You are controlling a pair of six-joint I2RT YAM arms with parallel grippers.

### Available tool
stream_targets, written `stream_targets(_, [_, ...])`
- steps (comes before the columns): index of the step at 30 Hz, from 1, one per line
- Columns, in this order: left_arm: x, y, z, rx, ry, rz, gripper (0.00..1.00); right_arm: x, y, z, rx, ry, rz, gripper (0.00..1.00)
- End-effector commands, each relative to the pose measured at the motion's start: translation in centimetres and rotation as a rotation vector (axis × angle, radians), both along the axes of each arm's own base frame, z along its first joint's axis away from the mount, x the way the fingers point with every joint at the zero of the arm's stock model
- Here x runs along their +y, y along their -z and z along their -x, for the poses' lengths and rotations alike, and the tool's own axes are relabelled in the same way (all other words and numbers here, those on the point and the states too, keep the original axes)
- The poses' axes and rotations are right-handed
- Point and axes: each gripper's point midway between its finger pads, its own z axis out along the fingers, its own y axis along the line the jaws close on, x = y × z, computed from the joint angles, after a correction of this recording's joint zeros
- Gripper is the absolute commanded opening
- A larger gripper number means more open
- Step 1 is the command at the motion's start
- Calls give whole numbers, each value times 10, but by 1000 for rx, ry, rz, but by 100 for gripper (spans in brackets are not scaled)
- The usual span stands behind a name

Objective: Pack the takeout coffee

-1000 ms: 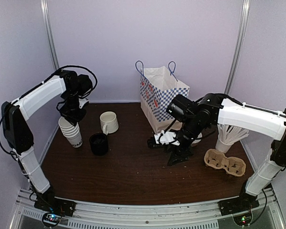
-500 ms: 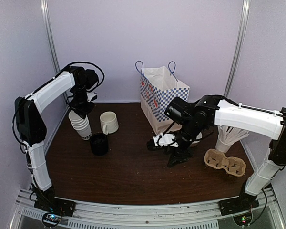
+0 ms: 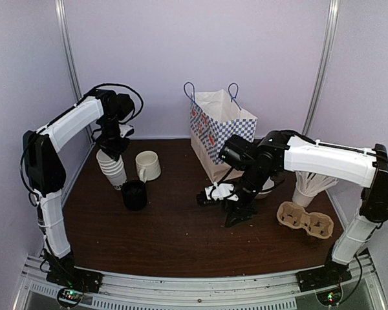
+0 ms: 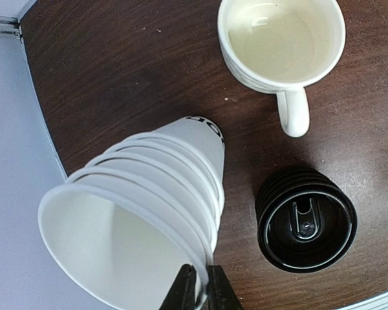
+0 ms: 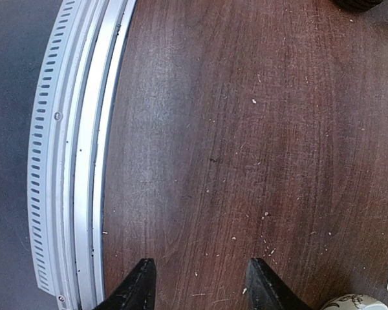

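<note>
One stack of white paper cups (image 4: pixel 149 194), at least five nested, sits at the far left of the table (image 5: pixel 213 129). The black lettering near its base is too cut off to read. The left gripper (image 4: pixel 199 292) pinches its rim. Just beside it are one stack of black lids (image 4: pixel 306 221) and one cream mug (image 4: pixel 281 39). The right gripper (image 5: pixel 200 284) has its fingers apart, well above the wood.

Entry: the white-shelled, black-jointed left arm (image 3: pixel 68 124) rises from its near-left base. Its forearm slopes up toward the back and the wrist is turned straight down. I read the black two-finger left end effector (image 4: pixel 200 290) as closed, with only a sliver between the jaws.

The matching right arm (image 3: pixel 326 160) reaches across toward centre, wrist dropped. The black right end effector (image 5: pixel 202 287) points down, its fingers (image 5: pixel 142 287) spread well apart.
</note>
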Motion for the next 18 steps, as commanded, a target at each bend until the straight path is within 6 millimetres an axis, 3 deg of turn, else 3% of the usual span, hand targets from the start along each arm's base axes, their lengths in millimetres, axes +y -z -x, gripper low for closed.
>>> stream_targets(1, [0,-9,-7,-27,6,17,9,4,-6,-3,-16,0,-4,51])
stream_targets(11, [-2,-20,-7,-45,17,30,0,4,-5,-4,-13,3,4,51])
stream_targets(15, [39,-47,-10,-137,-6,-233,0,5,-4,-4,-9,3,4,51])
stream_targets(16, [33,-48,-9,-144,1,-180,0,5,-4,-4,-9,3,3,51])
stream_targets(18, [2,-49,-3,-128,30,54,0,6,-2,-3,-4,0,8,50])
